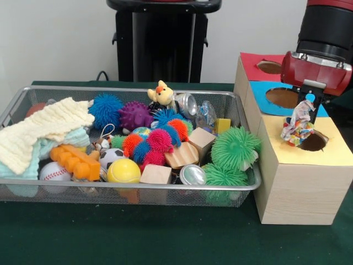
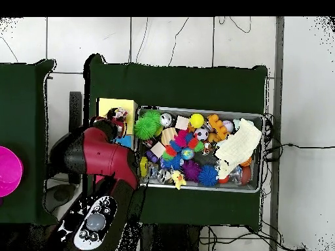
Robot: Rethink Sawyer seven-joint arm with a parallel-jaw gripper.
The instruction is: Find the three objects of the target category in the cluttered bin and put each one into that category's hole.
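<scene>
One arm is at work, its gripper (image 1: 304,117) hanging directly over the hole (image 1: 314,142) in the yellow panel of the wooden box (image 1: 300,190) beside the wire bin (image 1: 132,190). The jaws are closed on a crumpled plastic wrapper, white with a multicoloured print. The wrapper hangs below the jaws with its lower end at the rim of the hole, probably so that a release drops it straight in. The blue panel (image 1: 263,90) and red panel (image 1: 251,65) lie farther back, each with its own hole, and both appear unoccupied. In the overhead view the arm covers most of the box, and only the yellow panel (image 2: 108,108) shows clearly. Judged from this pose, the step in hand is the deposit. The bin holds spiky balls, wooden blocks, cans, sports balls and a cloth (image 1: 38,132); whether more such wrappers lie among them cannot be told.
</scene>
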